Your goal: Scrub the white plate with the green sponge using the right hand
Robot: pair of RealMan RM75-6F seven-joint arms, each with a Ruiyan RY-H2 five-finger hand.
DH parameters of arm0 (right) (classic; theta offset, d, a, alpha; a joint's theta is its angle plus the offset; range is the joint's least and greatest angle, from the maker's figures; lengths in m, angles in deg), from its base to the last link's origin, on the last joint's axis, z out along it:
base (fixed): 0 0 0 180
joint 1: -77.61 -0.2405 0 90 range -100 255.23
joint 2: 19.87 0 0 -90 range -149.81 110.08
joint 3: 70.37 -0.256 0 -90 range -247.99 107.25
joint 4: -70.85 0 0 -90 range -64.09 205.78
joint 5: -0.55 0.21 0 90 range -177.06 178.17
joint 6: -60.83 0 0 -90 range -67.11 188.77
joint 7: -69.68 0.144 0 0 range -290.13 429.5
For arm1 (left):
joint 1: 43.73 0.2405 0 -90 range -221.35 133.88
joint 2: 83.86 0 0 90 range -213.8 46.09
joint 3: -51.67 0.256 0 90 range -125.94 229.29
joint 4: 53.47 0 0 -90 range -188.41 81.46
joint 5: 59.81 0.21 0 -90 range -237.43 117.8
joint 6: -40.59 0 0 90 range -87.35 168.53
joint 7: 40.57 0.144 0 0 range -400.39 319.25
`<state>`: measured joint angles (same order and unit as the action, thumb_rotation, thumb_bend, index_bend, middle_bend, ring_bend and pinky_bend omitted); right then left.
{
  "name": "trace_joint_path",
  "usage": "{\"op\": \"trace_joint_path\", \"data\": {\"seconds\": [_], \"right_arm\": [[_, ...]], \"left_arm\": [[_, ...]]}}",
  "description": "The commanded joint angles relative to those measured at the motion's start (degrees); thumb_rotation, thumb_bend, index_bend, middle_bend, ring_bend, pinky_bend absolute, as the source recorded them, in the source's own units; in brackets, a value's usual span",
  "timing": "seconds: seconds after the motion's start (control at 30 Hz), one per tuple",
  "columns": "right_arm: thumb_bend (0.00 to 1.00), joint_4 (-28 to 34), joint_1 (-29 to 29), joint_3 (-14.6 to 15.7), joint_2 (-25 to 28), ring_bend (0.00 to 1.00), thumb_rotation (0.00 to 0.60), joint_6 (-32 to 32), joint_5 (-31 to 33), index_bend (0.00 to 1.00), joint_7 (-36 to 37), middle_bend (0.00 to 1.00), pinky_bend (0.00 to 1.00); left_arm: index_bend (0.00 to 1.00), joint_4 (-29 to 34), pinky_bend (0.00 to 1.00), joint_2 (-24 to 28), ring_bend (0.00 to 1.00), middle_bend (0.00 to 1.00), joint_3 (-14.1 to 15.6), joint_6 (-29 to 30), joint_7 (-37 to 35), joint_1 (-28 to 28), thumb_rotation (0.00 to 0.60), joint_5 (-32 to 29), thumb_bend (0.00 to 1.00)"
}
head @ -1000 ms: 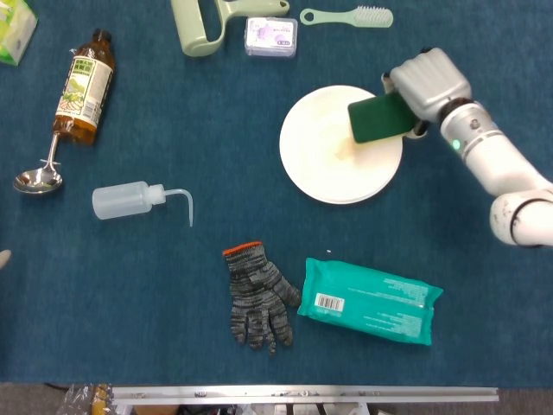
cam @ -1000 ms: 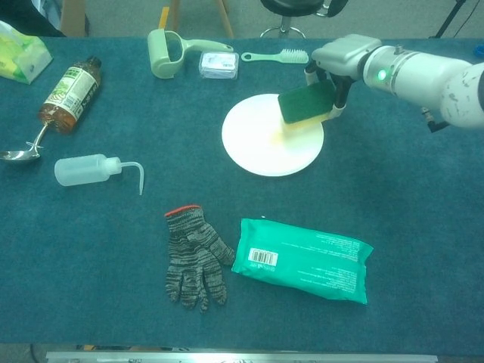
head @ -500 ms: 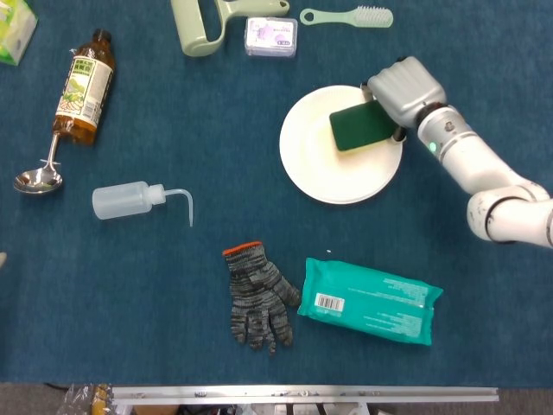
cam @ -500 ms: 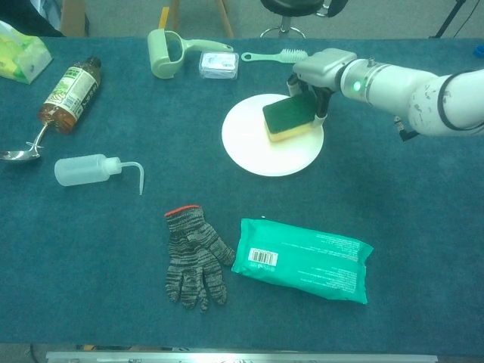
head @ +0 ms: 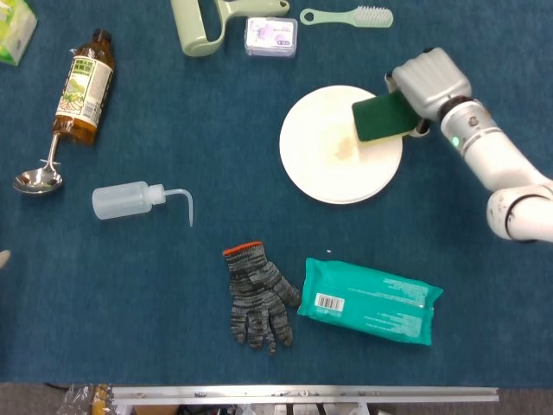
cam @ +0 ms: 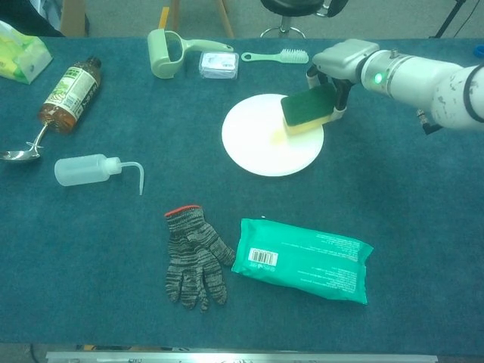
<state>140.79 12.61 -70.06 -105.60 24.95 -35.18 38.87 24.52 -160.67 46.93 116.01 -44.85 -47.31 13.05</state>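
The white plate (head: 333, 160) (cam: 261, 144) lies on the blue cloth, right of centre, with a small yellowish smear near its middle. My right hand (head: 425, 82) (cam: 342, 60) holds the green sponge (head: 382, 118) (cam: 306, 107) with its yellow underside down, over the plate's right rim. The sponge's green face is turned up. My fingers show at the sponge's edges. Only a tip of my left hand shows, at the head view's left edge.
A teal wipes pack (head: 370, 301) and a grey knit glove (head: 256, 296) lie in front of the plate. Behind it are a small box (head: 271, 36), a green brush (head: 346, 15) and a roller (head: 203, 24). At the left lie a squeeze bottle (head: 130, 200), a sauce bottle (head: 85, 86) and a spoon (head: 38, 179).
The right hand first slid the sponge left across the plate, then drew it back right to the plate's right rim, uncovering the smear.
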Motion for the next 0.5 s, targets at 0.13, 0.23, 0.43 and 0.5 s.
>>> {"op": "trace_joint_path", "data": {"seconds": [0.13,0.23,0.43,0.5], "right_arm": [[0.08,1.0,-0.7,-1.2,-0.7,0.51,0.600,0.0,-1.0,0.43,0.5,0.63,0.25],[0.08,0.2,-1.3,-1.6,-2.4,0.51,0.600,0.8,-1.7,0.43,0.7,0.63,0.25],[0.08,-2.7,-1.6,-0.5,-4.5,0.51,0.600,2.6,-1.4,0.43,0.4,0.63,0.25],[0.08,-3.4,-1.6,0.1,-4.6,0.51,0.600,2.9,-1.0,0.43,0.2,0.63,0.25]], "left_arm": [[0.05,-0.1,0.04,-0.1,0.00,0.00,0.1,0.0,0.0,0.0,0.600,0.0,0.00],[0.05,-0.2,0.04,0.0,0.00,0.00,0.2,0.1,-0.5,0.2,0.600,0.1,0.00],[0.05,-0.7,0.04,0.0,0.00,0.00,0.2,0.2,-1.2,0.7,0.600,-0.2,0.00],[0.05,-1.0,0.04,-0.1,0.00,0.00,0.2,0.1,-1.5,0.8,0.600,-0.3,0.00]]}}
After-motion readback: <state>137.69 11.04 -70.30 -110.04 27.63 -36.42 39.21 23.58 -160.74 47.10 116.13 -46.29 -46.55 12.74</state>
